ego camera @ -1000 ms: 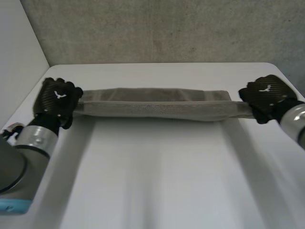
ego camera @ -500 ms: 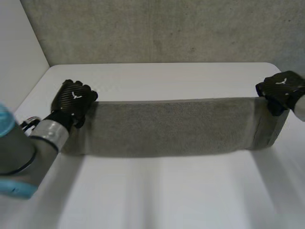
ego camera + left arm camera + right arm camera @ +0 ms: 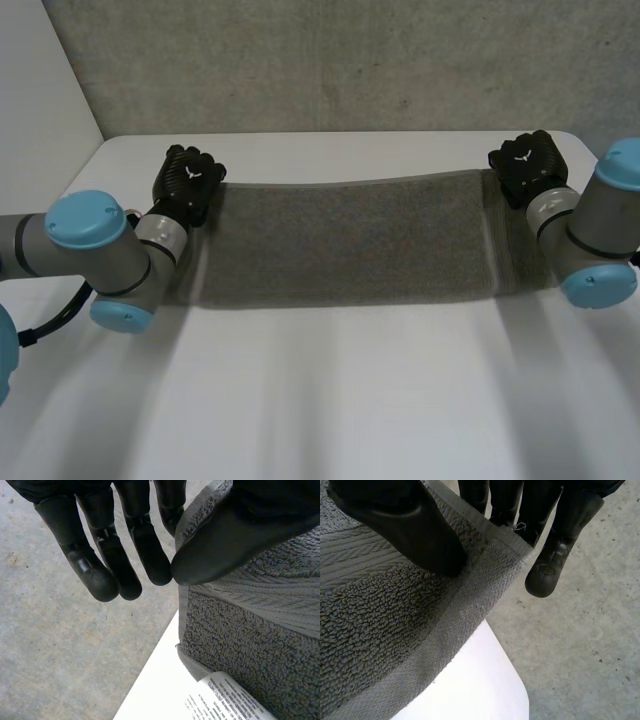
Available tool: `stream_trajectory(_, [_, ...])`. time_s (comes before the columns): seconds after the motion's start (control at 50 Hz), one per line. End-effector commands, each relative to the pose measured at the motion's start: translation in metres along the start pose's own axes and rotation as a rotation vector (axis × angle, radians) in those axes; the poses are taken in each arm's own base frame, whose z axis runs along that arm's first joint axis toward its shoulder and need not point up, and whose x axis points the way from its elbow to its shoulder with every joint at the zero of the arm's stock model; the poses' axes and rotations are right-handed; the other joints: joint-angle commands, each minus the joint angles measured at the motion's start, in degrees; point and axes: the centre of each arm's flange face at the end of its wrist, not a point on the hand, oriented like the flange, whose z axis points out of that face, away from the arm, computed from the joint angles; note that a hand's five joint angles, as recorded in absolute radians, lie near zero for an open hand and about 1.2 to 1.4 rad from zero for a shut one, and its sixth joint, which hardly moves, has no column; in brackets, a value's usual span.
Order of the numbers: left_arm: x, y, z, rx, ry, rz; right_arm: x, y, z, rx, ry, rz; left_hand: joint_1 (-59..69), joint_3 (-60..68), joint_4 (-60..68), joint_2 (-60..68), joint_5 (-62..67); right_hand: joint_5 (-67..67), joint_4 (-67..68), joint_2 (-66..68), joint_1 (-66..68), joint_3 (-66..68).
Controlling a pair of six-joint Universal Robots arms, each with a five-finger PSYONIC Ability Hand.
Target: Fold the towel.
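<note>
Fingers (image 3: pixel 150 555) of left hand (image 3: pixel 190 180): closed against the thumb, pinching the towel (image 3: pixel 350 240) at one far corner. Fingers of right hand (image 3: pixel 525 165): likewise clamped at the other far corner, with the thumb pressed on top of the hem (image 3: pixel 470 595) and the fingers behind the cloth.

Towel: spread wide between the two hands over the far half of the table (image 3: pixel 320 400), top edge dipping slightly in the middle. Cannot tell whether the near edge rests on the table or hangs just clear.

Handling, as judged: soft, limp, light. No stiffness to hold a shape, so bound to sag and swing wherever unsupported. Looped pile looks grippy rather than slippery; little risk of sliding out of a firm pinch. Not fragile. Best hold at corners or along the hem, where the weave is flat and dense; a grab in the middle only bunches it.

Materials: grey terry, coarse loops, a flat ribbed band (image 3: pixel 270 585) just inside a plain hem. White printed label (image 3: pixel 225 700) sewn at the edge below the left hand. Table white, smooth, with rounded corners. Wall (image 3: pixel 330 60) behind it rough grey concrete.
</note>
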Motion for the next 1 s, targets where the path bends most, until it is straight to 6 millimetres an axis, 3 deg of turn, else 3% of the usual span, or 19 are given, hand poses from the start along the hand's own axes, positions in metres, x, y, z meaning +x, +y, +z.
stream_trajectory(0.02, [0.008,0.002,0.002,0.0,-0.019,-0.001,-0.013,0.013,0.007,-0.011,-0.004,-0.001,-53.3,-54.82,-53.02,-53.31,-64.13,-60.91,-60.62,-60.14,-60.51,-60.77])
stream_trajectory(0.04, [0.007,0.002,0.002,-0.009,-0.031,-0.002,-0.013,0.013,0.007,-0.016,0.002,-0.001,-77.36,-78.89,-77.09,-77.37,-88.19,-67.55,-67.27,-66.79,-67.16,-67.41])
stream_trajectory(0.16, [0.007,-0.002,-0.001,-0.033,-0.067,-0.012,-0.007,0.009,0.005,-0.029,0.034,0.007,-77.36,-78.89,-77.09,-77.37,-88.19,-67.55,-67.27,-66.79,-67.16,-67.41])
stream_trajectory(0.26, [0.001,-0.015,-0.007,-0.028,-0.086,-0.018,0.008,-0.007,-0.004,-0.01,0.058,0.056,-77.36,-78.89,-77.09,-77.37,-88.19,-67.55,-67.27,-66.79,-67.16,-67.41])
stream_trajectory(0.36, [-0.012,-0.035,-0.023,-0.019,-0.087,-0.097,0.041,-0.044,-0.029,0.049,0.094,0.179,-77.32,-78.84,-77.04,-77.33,-88.15,-67.55,-67.27,-66.79,-67.16,-67.41])
stream_trajectory(0.48, [-0.019,-0.046,-0.041,-0.025,-0.078,-0.207,0.046,-0.057,-0.055,0.033,0.052,0.224,-77.32,-78.84,-77.04,-77.33,-88.14,-67.55,-67.27,-66.79,-67.16,-67.41])
stream_trajectory(0.52, [-0.022,-0.049,-0.054,-0.033,-0.074,-0.272,0.039,-0.057,-0.073,-0.032,-0.03,0.245,-77.32,-78.84,-77.04,-77.33,-88.14,-67.55,-67.27,-66.79,-67.16,-67.41])
stream_trajectory(0.54, [-0.022,-0.049,-0.054,-0.033,-0.074,-0.272,0.039,-0.057,-0.073,-0.033,-0.03,0.245,-77.32,-78.84,-77.04,-77.33,-88.14,-67.55,-67.27,-66.79,-67.16,-67.41])
stream_trajectory(0.64, [-0.024,-0.062,-0.079,-0.039,-0.012,-0.37,0.023,-0.041,-0.101,-0.228,-0.205,0.316,-77.32,-78.84,-77.04,-77.33,-88.14,-60.76,-60.48,-60.0,-60.36,-60.62])
stream_trajectory(0.72, [-0.021,-0.063,-0.09,-0.07,0.029,-0.409,0.025,-0.025,-0.107,-0.296,-0.235,0.347,-77.32,-78.84,-77.04,-77.33,-88.14,-57.05,-56.77,-56.29,-56.66,-56.91])
stream_trajectory(0.82, [-0.019,-0.062,-0.1,-0.128,0.066,-0.48,0.026,-0.006,-0.106,-0.307,-0.266,0.381,-76.14,-77.66,-75.86,-76.15,-86.97,-50.14,-49.86,-49.38,-49.75,-50.01])
stream_trajectory(0.86, [-0.017,-0.062,-0.103,-0.156,0.08,-0.52,0.02,0.013,-0.101,-0.331,-0.29,0.404,-76.14,-77.66,-75.86,-76.15,-86.97,-47.46,-47.18,-46.7,-47.07,-47.32])
stream_trajectory(1.0, [-0.015,-0.059,-0.106,-0.172,0.086,-0.541,0.01,0.036,-0.091,-0.357,-0.295,0.406,-75.97,-77.49,-75.7,-75.98,-86.8,-44.6,-44.32,-43.84,-44.21,-44.46])
